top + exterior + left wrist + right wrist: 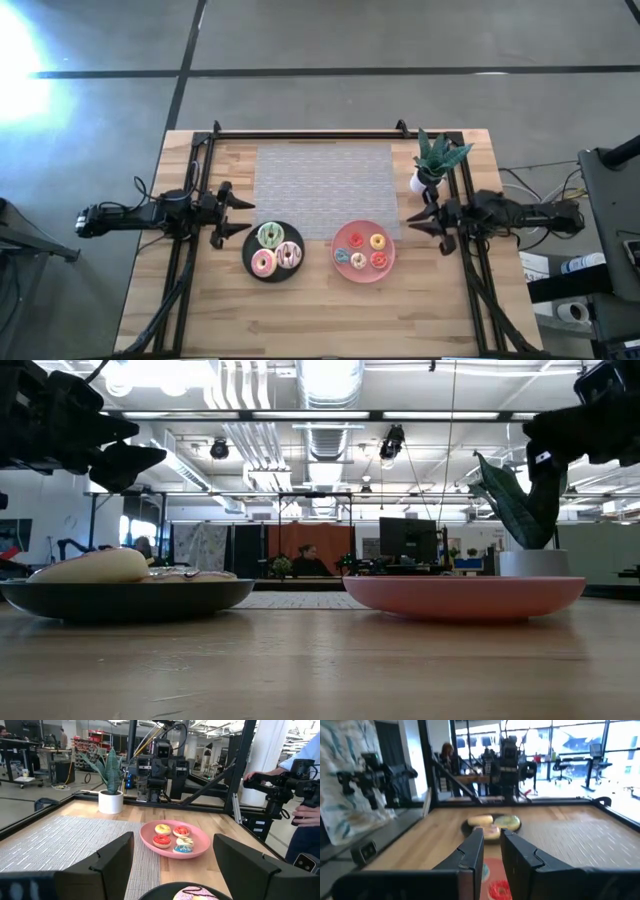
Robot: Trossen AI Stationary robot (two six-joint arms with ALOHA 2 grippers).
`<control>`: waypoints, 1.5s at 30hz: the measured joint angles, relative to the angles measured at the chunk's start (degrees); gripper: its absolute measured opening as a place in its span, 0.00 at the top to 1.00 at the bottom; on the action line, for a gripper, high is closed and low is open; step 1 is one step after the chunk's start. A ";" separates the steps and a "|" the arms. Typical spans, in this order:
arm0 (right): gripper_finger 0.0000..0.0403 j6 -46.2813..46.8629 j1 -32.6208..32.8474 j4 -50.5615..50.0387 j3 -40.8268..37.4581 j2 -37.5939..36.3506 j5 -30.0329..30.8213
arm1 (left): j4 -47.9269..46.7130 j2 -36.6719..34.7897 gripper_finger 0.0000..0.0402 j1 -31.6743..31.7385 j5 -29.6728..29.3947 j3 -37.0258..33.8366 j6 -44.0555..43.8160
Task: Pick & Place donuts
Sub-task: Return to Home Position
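On the light wooden table (330,320), seen from above, three larger iced donuts (270,236) lie on a round black plate (246,250). The smaller donuts (378,241) lie on the round pink plate (340,242) beside it. The left gripper (243,215) and right gripper (412,222) flank the plates. At table height, both hang raised. The left wrist shows wide-spread, empty fingers. The right wrist shows a narrow gap, nothing held.

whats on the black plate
Three large ones sit on the black plate: a green-iced donut, a pink-iced donut and a white dark-drizzled donut, close together. The plate's surface around them is bare.
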 joint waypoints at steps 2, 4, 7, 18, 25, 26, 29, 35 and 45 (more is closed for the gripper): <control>0.85 -1.12 0.00 -0.90 -0.23 0.00 0.01 | 0.00 0.00 0.38 0.00 0.00 0.00 0.02; 0.85 -3.50 0.00 -0.84 -0.24 0.13 0.01 | -0.02 0.02 0.38 -0.02 0.00 0.00 0.00; 0.85 -5.02 0.00 -0.84 -0.24 0.13 0.02 | -0.04 0.02 0.38 -0.01 -0.02 0.00 0.02; 0.85 -4.55 0.00 -0.80 -0.26 1.27 0.01 | -0.04 0.02 0.38 -0.01 -0.02 0.00 0.01; 0.85 -4.39 0.00 -0.78 -0.26 1.28 0.01 | -0.04 0.02 0.38 0.00 0.00 0.00 0.02; 0.85 -4.39 0.00 -0.79 -0.26 1.29 0.01 | -0.04 0.02 0.38 0.00 0.00 0.00 0.02; 0.85 -4.39 0.00 -0.78 -0.26 1.27 0.03 | -0.04 0.02 0.38 -0.02 0.00 0.00 0.02; 0.85 -4.39 0.00 -0.78 -0.26 1.27 0.03 | -0.07 0.02 0.38 -0.01 0.00 0.02 0.01; 0.85 -4.39 0.00 -0.78 -0.26 1.29 0.03 | -0.07 0.02 0.38 -0.01 0.00 0.02 0.02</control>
